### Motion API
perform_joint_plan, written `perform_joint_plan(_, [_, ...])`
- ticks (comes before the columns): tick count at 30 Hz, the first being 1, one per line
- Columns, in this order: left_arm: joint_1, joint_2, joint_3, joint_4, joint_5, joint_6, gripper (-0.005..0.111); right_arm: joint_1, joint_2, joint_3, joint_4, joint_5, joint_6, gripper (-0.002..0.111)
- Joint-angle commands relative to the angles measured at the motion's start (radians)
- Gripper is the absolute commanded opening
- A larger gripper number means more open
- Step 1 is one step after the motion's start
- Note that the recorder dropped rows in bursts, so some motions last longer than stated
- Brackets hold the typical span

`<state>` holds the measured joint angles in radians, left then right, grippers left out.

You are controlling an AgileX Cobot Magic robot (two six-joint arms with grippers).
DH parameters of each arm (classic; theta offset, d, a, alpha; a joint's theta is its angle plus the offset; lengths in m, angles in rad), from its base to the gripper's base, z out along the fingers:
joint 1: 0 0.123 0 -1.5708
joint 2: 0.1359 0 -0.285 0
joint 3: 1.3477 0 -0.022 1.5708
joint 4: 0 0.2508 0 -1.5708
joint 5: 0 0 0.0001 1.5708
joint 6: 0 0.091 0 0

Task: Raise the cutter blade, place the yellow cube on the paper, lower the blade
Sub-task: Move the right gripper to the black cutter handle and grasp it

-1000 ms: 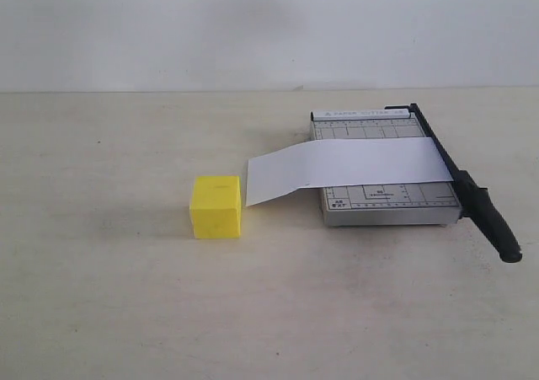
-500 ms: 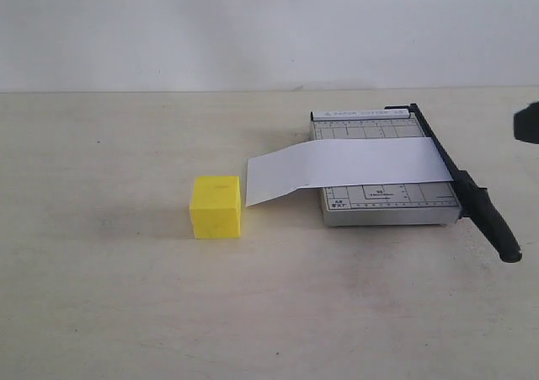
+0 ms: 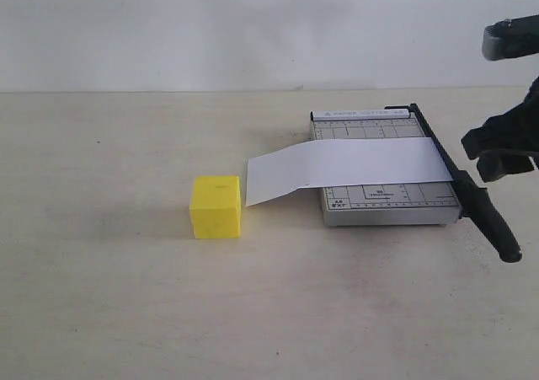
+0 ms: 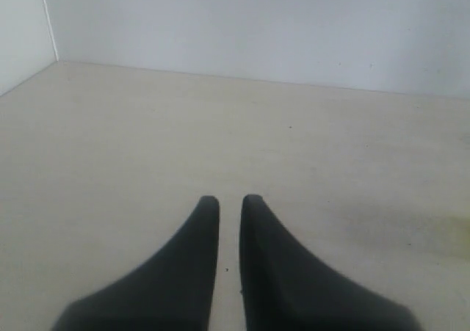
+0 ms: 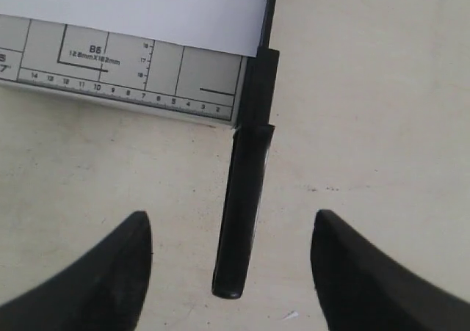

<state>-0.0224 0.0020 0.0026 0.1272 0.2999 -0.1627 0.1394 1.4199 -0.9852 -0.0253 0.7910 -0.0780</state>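
Note:
The yellow cube (image 3: 216, 206) sits on the table, left of the grey cutter base (image 3: 383, 201). The white paper (image 3: 345, 168) lies across the base, its left end hanging past the edge toward the cube. The cutter blade (image 3: 446, 163) lies flat along the base's right side, and its thick handle (image 3: 495, 227) sticks out toward the front. My right gripper (image 3: 484, 154) hovers open above that handle. In the right wrist view the handle (image 5: 242, 199) lies between and below the spread fingers (image 5: 132, 257) of the right gripper (image 5: 230, 224). My left gripper (image 4: 229, 199) is shut over bare table and does not show in the exterior view.
A pale wall (image 3: 253, 26) stands behind the table's far edge. In the right wrist view the base's ruler markings (image 5: 110, 74) and the paper's edge (image 5: 147, 8) show.
The right gripper has come in from the right edge and moved left, over the blade handle. The cube, paper and blade have not moved.

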Motion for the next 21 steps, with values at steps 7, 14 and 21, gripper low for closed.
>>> perform_joint_plan(7, [0.001, -0.002, -0.003, -0.008, -0.011, -0.009, 0.011, -0.003, 0.196, -0.003, -0.012, 0.022, -0.010, 0.061])
perform_joint_plan(14, [0.001, -0.002, -0.003, -0.008, -0.011, -0.009, 0.011, -0.003, 0.285, -0.003, -0.012, -0.006, -0.024, 0.061])
perform_joint_plan(21, [0.001, -0.002, -0.003, -0.008, -0.011, -0.009, 0.011, -0.003, 0.339, -0.003, -0.012, -0.023, -0.028, 0.061])
